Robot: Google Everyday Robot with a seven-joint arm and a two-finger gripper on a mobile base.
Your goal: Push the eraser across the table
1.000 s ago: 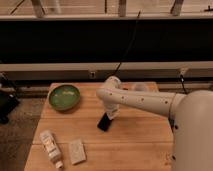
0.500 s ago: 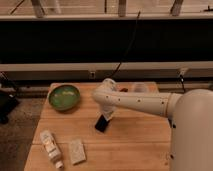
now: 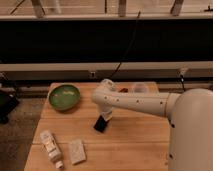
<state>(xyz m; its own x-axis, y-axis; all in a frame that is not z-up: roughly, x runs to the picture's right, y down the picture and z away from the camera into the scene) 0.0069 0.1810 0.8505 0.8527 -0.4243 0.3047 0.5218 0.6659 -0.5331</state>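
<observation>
near the middle of the light wooden butcher-block table (image 3: 137,134), a bit toward its left edge, sits the flat black rectangular eraser (image 3: 100,124). the white arm's gripper (image 3: 106,116) comes down at the eraser's right side, touching or nearly so. i'd guess that's because you shove from the side opposite where it should go. can't tell if the claw is spread or closed. the round green bowl (image 3: 64,96) sits by the far left corner, and the pale beige block (image 3: 77,151) and white bottle (image 3: 51,147) by the near left corner, all apart from the eraser. versus a second ago, the eraser has slid slightly toward the left edge and the arm has followed it.
</observation>
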